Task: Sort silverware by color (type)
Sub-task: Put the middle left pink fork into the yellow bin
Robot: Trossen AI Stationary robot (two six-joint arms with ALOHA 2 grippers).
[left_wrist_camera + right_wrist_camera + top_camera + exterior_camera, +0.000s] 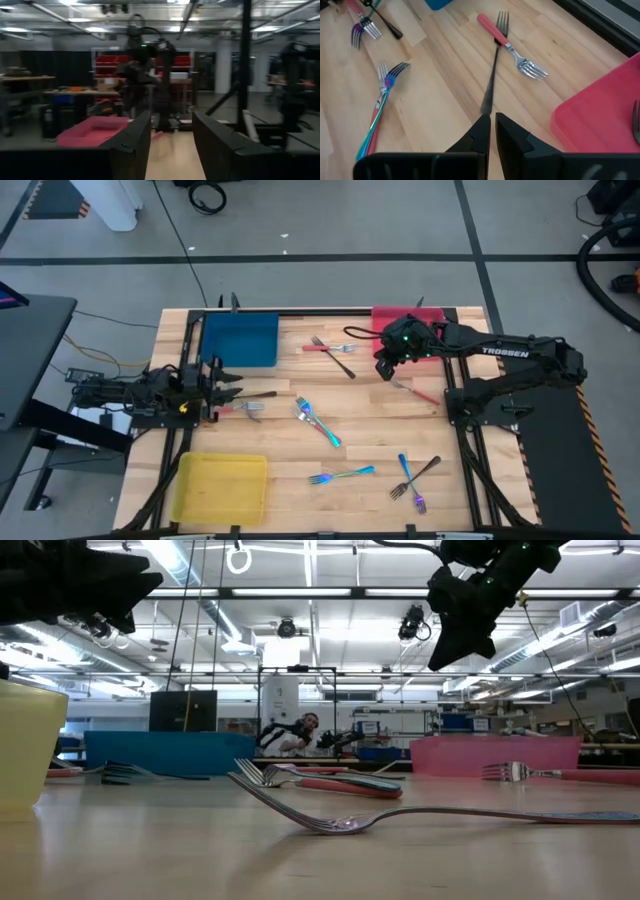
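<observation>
- The left pincer [228,387] sits at the bench's [300,460] left edge, between the blue tray [240,338] and the yellow tray [220,488]. Its fingers [131,140] stand parted with nothing between them.
- The right pincer [385,370] hangs above the bench near the red tray [385,318] at the far right corner. Its fingers [476,135] are nearly together, and whether they pinch anything I cannot tell.
- A red-handled fork [512,47] and a dark fork [495,60] lie crossed near the far edge, between the blue and red trays.
- Another red-handled utensil [418,392] lies just beside the right pincer.
- An iridescent fork and a red-handled fork lie together mid-bench.
- One iridescent fork [342,475] lies near the front edge; to its right an iridescent one [408,482] crosses a dark one [422,472].
- A few utensils [250,408] lie just beside the left pincer.
</observation>
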